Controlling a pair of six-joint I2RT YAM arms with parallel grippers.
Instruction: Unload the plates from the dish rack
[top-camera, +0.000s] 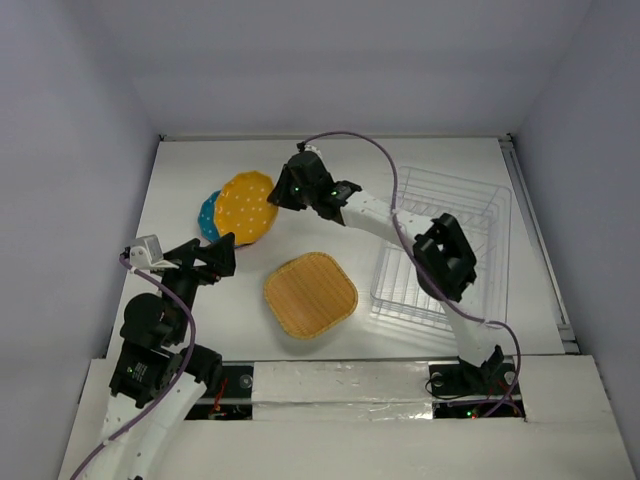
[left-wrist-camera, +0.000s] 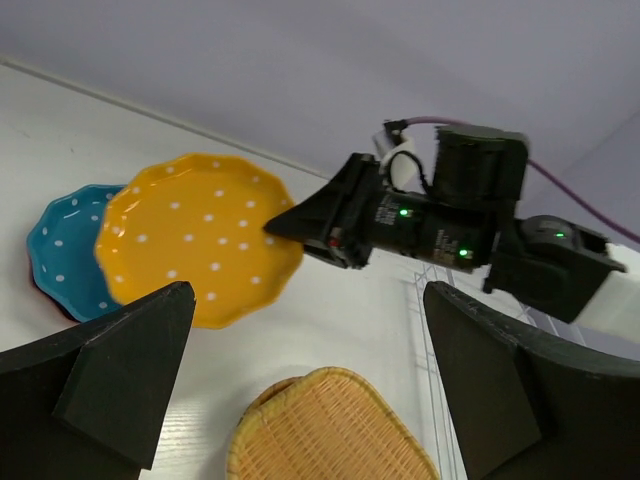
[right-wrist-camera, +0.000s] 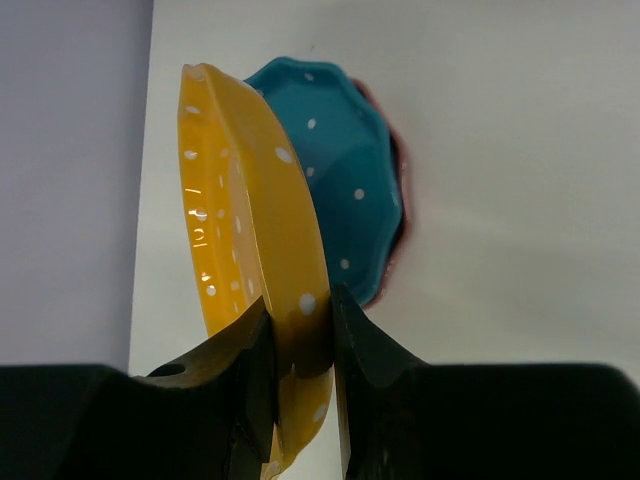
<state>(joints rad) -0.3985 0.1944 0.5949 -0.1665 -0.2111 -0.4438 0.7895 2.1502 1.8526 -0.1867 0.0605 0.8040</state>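
Observation:
My right gripper (top-camera: 285, 190) is shut on the rim of the scalloped orange plate with white dots (top-camera: 246, 208), holding it over the teal dotted plate (top-camera: 208, 215). In the right wrist view the orange plate (right-wrist-camera: 250, 220) stands edge-on between my fingers, with the teal plate (right-wrist-camera: 340, 210) behind it and a pink rim (right-wrist-camera: 400, 210) under that. The rounded-square woven plate (top-camera: 310, 294) lies mid-table, on top of another woven plate whose edge shows (left-wrist-camera: 262, 398). The white wire dish rack (top-camera: 445, 250) stands at the right with no plates showing in it. My left gripper (top-camera: 222, 256) is open and empty.
The right arm stretches from its base across the rack's left side to the plates. The grey enclosure walls close in the table at the back and both sides. The left arm sits at the near left.

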